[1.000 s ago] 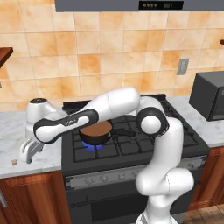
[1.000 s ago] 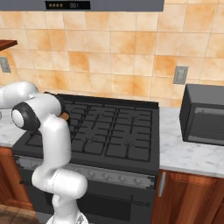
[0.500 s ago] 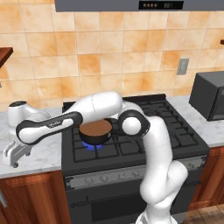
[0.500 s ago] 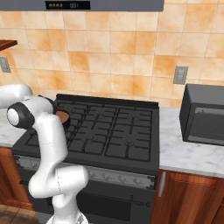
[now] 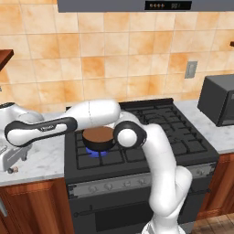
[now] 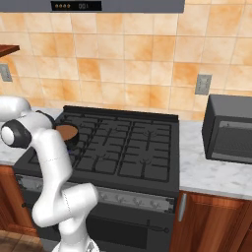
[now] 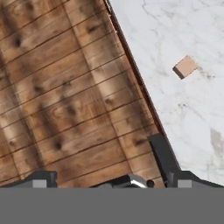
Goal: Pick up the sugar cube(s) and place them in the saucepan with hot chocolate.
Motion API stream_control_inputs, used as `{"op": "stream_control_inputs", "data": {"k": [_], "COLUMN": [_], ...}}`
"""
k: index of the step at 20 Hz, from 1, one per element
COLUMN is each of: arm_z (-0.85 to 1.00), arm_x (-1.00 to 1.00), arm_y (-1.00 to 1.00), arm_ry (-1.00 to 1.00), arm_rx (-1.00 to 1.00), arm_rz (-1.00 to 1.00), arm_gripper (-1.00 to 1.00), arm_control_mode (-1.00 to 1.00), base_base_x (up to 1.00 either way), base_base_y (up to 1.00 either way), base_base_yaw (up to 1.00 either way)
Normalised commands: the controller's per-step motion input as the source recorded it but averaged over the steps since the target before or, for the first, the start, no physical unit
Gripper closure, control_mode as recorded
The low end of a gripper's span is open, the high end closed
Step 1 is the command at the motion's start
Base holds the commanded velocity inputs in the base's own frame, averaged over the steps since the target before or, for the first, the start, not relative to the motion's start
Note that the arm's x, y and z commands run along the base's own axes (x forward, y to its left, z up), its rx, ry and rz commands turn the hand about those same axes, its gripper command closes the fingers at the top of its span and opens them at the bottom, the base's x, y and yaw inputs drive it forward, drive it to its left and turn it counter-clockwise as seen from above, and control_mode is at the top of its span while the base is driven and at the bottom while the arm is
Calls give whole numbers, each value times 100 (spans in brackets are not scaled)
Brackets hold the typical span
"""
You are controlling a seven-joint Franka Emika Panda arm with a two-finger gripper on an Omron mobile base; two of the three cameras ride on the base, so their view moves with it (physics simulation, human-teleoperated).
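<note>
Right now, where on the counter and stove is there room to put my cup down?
Bare marble lies between the stove and the microwave. The stove's right burners are free too. The left side is crowded: the saucepan sits on a lit burner, and the arm stretches over the left counter, where the sugar cube lies near the edge.

**Arm stretched far left, claw pointing down**

From its base in front of the stove, the white arm rises, bends at a dark elbow joint and reaches far out to its left. The claw (image 5: 9, 160) hangs at the end of the forearm, pointing downward. In the hand view its dark fingertips (image 7: 162, 154) stand apart, nothing between them.
</note>
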Motion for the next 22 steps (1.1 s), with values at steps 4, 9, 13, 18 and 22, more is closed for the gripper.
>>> {"op": "stream_control_inputs", "data": {"k": [4, 9, 13, 18, 22], "arm_z": [-17, -4, -11, -16, -3], "arm_x": [11, 1, 0, 10, 2], "arm_y": [0, 0, 0, 0, 0], "arm_ry": [1, 8, 1, 0, -2], "arm_rx": [-2, 0, -4, -7, 0], "arm_rz": [-9, -26, -24, -16, -12], "arm_gripper": [-100, -100, -100, -100, -100], "arm_control_mode": [-100, -100, -100, -100, -100], "base_base_x": [0, 0, 0, 0, 0], "base_base_y": [0, 0, 0, 0, 0], "base_base_yaw": [0, 0, 0, 0, 0]}}
